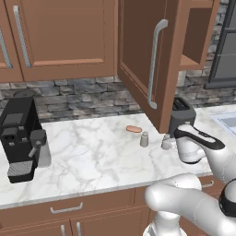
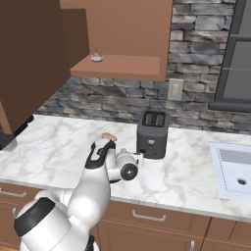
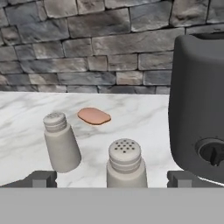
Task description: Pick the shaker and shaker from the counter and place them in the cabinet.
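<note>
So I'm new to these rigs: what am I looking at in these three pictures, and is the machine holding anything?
It's a rendered kitchen with a white robot arm. Two pictures look over the arm from behind; the third looks out from its hand. The gripper is open and holds nothing, its fingertips either side of the nearer small grey tapered shaker. The second shaker stands beside it on the white marble counter, with a small orange-brown sausage-shaped item behind and a dark grey toaster close by. A black coffee machine sits further left. The brown wooden cabinet above stands open.
</note>
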